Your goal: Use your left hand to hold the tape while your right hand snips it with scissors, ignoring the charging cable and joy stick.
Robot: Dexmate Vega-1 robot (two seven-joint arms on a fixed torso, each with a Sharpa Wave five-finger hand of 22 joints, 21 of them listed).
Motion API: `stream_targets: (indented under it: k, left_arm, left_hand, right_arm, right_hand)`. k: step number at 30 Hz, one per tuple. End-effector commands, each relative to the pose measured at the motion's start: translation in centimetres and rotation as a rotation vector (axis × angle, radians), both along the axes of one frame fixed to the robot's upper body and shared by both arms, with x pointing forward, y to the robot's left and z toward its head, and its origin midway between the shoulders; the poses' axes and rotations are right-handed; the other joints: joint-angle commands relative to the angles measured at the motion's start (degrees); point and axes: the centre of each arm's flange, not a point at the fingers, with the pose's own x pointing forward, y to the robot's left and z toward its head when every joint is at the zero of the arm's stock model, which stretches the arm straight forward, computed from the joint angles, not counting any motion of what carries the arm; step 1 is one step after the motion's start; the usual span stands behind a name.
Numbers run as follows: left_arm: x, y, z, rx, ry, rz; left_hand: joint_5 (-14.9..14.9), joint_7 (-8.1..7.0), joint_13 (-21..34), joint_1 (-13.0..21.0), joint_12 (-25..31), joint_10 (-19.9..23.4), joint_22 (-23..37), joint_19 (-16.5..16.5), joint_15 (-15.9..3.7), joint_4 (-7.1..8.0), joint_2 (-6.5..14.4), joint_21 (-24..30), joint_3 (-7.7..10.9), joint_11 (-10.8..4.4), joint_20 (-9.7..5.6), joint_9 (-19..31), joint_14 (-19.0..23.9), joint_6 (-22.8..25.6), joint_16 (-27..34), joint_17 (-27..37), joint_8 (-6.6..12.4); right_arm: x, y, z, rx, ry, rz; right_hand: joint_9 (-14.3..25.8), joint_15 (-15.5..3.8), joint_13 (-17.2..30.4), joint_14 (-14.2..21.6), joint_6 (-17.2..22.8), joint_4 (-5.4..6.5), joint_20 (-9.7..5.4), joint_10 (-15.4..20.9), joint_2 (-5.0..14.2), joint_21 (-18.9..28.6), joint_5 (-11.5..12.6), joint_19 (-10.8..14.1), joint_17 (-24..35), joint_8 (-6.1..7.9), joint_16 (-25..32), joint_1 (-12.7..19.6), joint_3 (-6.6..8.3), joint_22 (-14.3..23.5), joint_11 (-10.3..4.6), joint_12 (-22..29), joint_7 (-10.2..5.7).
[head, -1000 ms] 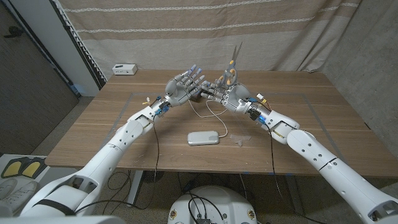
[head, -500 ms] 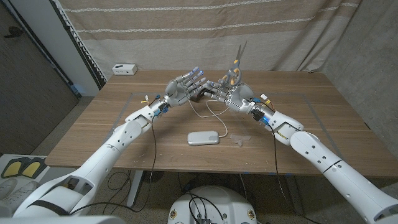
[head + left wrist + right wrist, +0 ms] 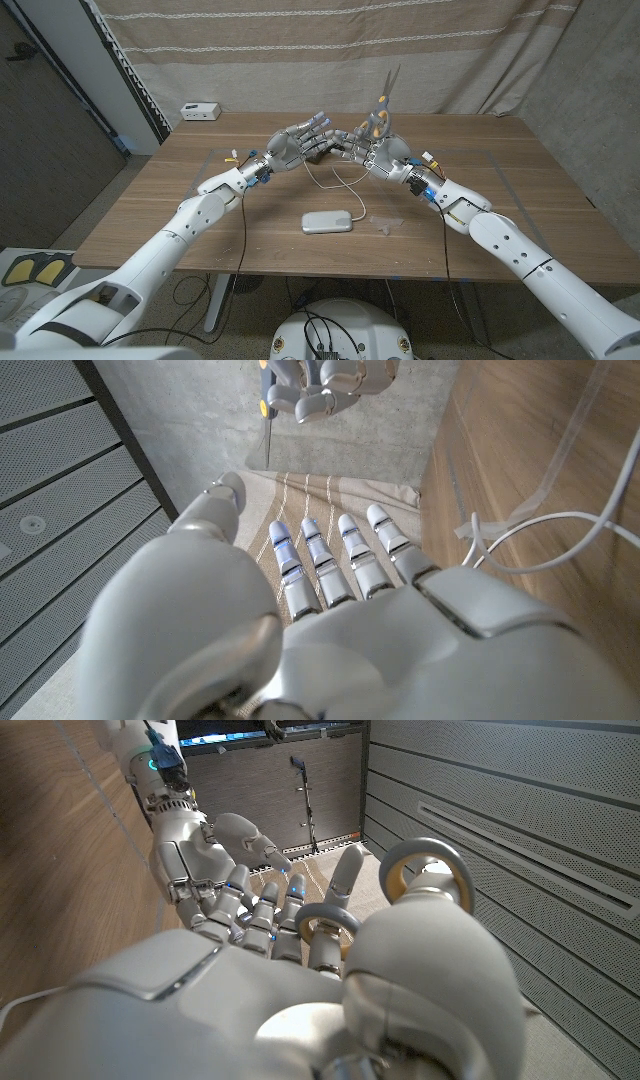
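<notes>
- At the far left of the tabletop [image 3: 520,190] we see a small white box [image 3: 201,110] near the far edge, well apart from everything else.
- Our left hand [image 3: 297,144] is raised above the far middle of the tabletop, fingers [image 3: 350,555] stretched out and apart toward the right hand; we cannot make out any tape between them, so we cannot tell whether it grips anything.
- In the left wrist view the left hand's fingers point straight ahead with small gaps between them, and the other hand shows beyond them.
- A thin white charging cable [image 3: 335,177] loops across the tabletop below the two hands and runs toward a flat white rounded device [image 3: 329,221] lying near the front middle.
- Just right of that device lies a crumpled clear scrap [image 3: 384,224], which may be tape; we cannot tell for certain.
- In the left wrist view a clear strip [image 3: 570,445] stretches across the wood beside the white cable.
- Our right hand [image 3: 372,150] is raised right of centre, its fingertips almost meeting those of the left hand.
- The right hand grips the scissors [image 3: 382,100], fingers curled through the grey and yellow handle loops [image 3: 425,870]; the blades point up and away toward the curtain.
- The blades appear slightly apart in the head view, though they are small there.
</notes>
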Motion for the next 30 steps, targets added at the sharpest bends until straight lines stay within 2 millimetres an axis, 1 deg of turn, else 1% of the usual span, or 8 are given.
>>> stream_targets:
  k: [1,5,6,13,21,30]
  left_arm:
    - [-0.2,0.3,0.9,0.136,-0.06,0.049]
    - [-0.1,0.5,1.3,0.163,-0.072,0.054]
    - [-0.1,0.5,1.4,0.167,-0.073,0.047]
    - [-0.1,1.4,2.4,0.248,-0.115,0.086]
    - [0.1,1.8,2.5,0.27,-0.112,0.065]
    - [-0.1,2.1,3.0,0.331,-0.146,0.099]
  left_hand:
    - [0.13,0.17,-0.07,-0.66,-0.26,0.38,0.14,-0.59,-6.32,0.14,0.06,-0.46,-0.29,0.33,0.27,0.02,-0.2,-0.35,-0.27,0.03,-0.18]
    - [0.16,0.1,-0.08,-0.94,-0.11,1.05,0.13,-0.97,-6.29,0.15,-0.02,-0.78,-0.42,0.22,0.04,0.01,-0.51,-0.39,-0.4,0.03,-0.21]
    - [0.18,0.19,-0.08,-1.01,-0.04,1.36,0.12,-0.99,-6.25,0.13,-0.05,-0.86,-0.46,-0.19,-0.01,0.01,-0.56,-0.3,-0.42,0.03,-0.17]
    - [0.23,0.54,-0.1,-1.19,0.0,1.89,0.1,-0.99,-6.12,0.08,-0.08,-1.08,-0.54,-0.16,-0.07,0.0,-1.15,-0.04,-0.64,0.01,-0.09]
    - [0.26,0.67,-0.11,-1.38,-0.06,2.17,0.09,-1.13,-5.92,0.02,-0.13,-1.36,-0.65,-0.15,-0.15,0.0,-1.54,0.08,-0.74,0.0,-0.06]
    - [0.32,0.78,-0.1,-1.63,0.27,3.61,0.08,-1.4,-5.78,-0.04,-0.14,-1.8,-0.76,-0.16,-0.07,-0.01,-2.06,0.12,-0.85,-0.01,-0.07]
  right_arm:
    - [-0.4,-0.5,0.0,0.01,-0.006,-0.038]
    - [-0.3,-0.6,0.0,-0.004,-0.007,-0.064]
    - [-0.2,-0.5,0.0,-0.006,-0.006,-0.063]
    - [0.0,-0.3,0.2,-0.003,-0.015,-0.068]
    - [0.0,-0.2,0.6,-0.003,-0.027,-0.082]
    - [-0.1,-0.5,0.9,0.009,-0.035,-0.101]
  right_hand:
    - [-0.01,0.66,0.08,-0.28,-0.22,0.03,-0.06,0.35,0.59,-0.35,-0.15,0.36,0.12,0.27,-0.24,0.21,-0.24,0.15,0.42,-0.42,0.3]
    - [-0.07,0.67,-0.04,-0.2,-0.3,0.02,-0.04,0.34,0.64,-0.52,-0.16,0.32,0.06,0.25,-0.3,0.21,-0.24,0.15,0.6,-0.51,0.43]
    - [-0.11,0.71,-0.07,-0.19,-0.3,0.02,-0.04,0.33,0.65,-0.57,-0.16,0.31,0.05,0.24,-0.32,0.21,-0.24,0.15,0.63,-0.54,0.51]
    - [-0.28,0.86,-0.31,-0.19,-0.44,0.01,-0.03,0.24,0.76,-0.88,-0.2,0.38,-0.06,0.2,-0.51,0.18,-0.26,0.15,0.95,-0.78,0.74]
    - [-0.47,0.88,-0.52,-0.13,-0.83,-0.02,-0.04,0.26,0.89,-1.13,-0.22,0.57,-0.16,0.03,-0.66,0.2,-0.24,0.15,1.12,-0.95,0.88]
    - [-0.62,0.85,-0.74,-0.04,-0.82,-0.07,-0.05,0.27,1.01,-1.38,-0.25,0.8,-0.25,0.04,-0.82,0.26,-0.23,0.15,1.27,-1.14,0.88]
